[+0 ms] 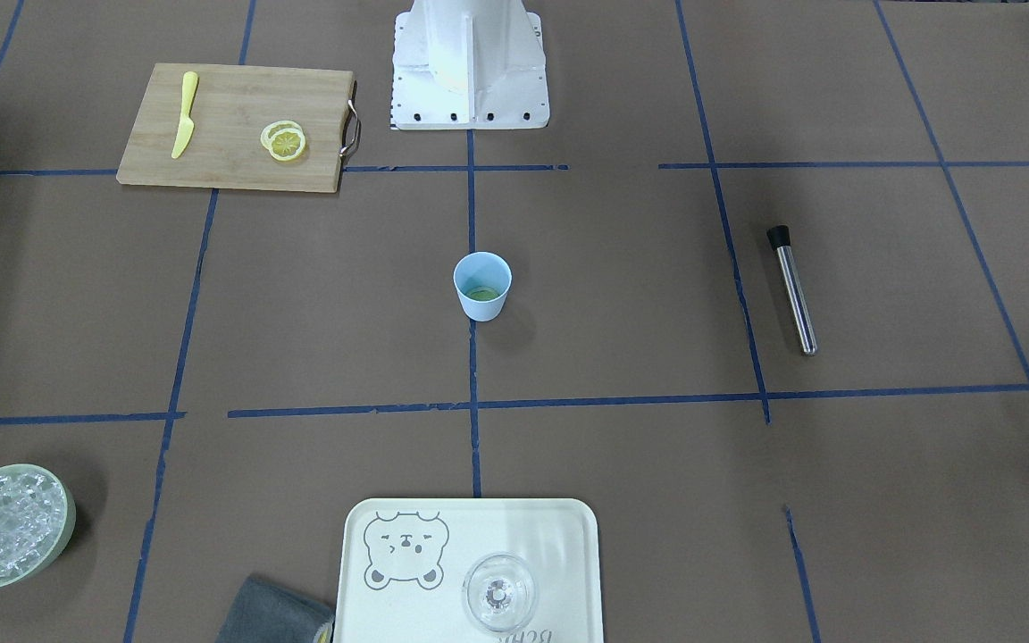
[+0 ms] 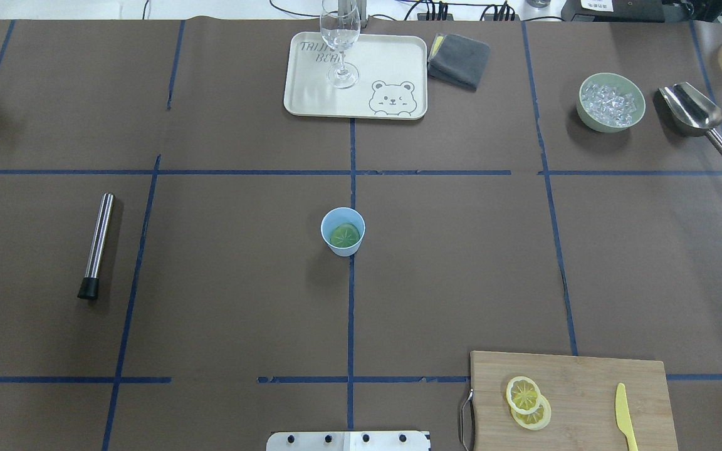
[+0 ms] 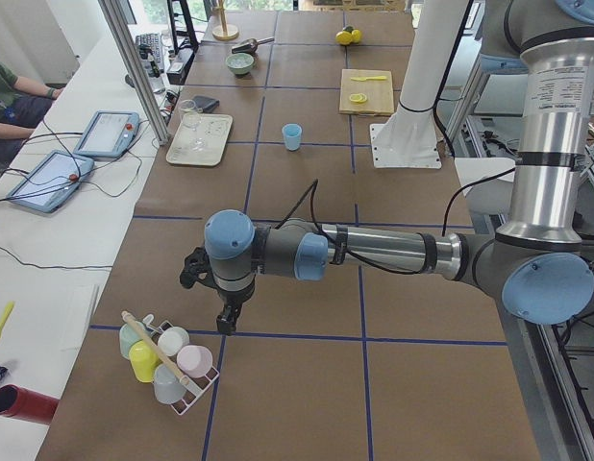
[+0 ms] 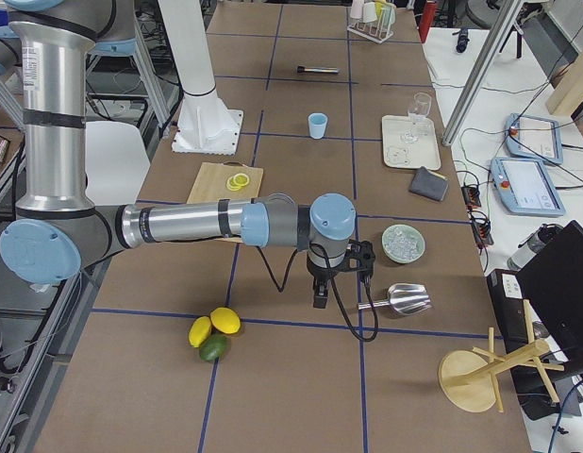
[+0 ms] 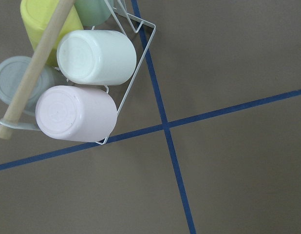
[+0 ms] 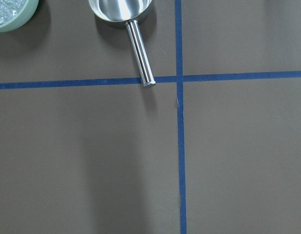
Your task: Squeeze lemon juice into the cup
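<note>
**Slice in the cup, both arms parked wide**

From my desk, I see the cup [image 2: 343,232] standing upright at the middle of the table with a greenish slice [image 2: 344,235] lying flat in its bottom. I cannot tell whether any juice is in there. Two lemon slices [image 2: 528,403] overlap on the cutting board [image 2: 586,388], near the robot's right side and well apart from the cup.

Neither arm is near them. The left gripper [image 3: 227,322] hangs beside the mug rack [image 3: 167,360] and the right gripper [image 4: 320,297] near the metal scoop [image 4: 397,300]. I cannot tell how far either is open, and I see nothing carried. I judge the squeeze either finished or not begun.
</note>
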`<state>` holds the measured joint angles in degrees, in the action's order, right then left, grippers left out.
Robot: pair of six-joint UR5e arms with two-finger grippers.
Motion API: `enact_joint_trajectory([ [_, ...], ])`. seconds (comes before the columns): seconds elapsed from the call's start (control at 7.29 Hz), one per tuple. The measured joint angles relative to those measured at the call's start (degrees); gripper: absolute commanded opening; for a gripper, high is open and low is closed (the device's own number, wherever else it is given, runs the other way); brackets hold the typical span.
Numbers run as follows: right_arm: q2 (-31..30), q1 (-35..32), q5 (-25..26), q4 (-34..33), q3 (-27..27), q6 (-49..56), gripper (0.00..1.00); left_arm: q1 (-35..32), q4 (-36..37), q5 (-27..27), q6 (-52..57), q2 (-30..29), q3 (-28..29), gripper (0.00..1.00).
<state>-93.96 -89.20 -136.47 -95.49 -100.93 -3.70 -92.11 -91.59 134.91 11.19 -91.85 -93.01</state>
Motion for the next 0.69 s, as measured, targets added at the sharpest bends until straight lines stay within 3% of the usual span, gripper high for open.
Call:
enact_joint_trajectory([
  [0.69,0.09,-0.71,-0.50,3.36,1.81,-0.16,1.00,-0.06,0.01,0.02,0.02,0.00,-0.13,1.00],
])
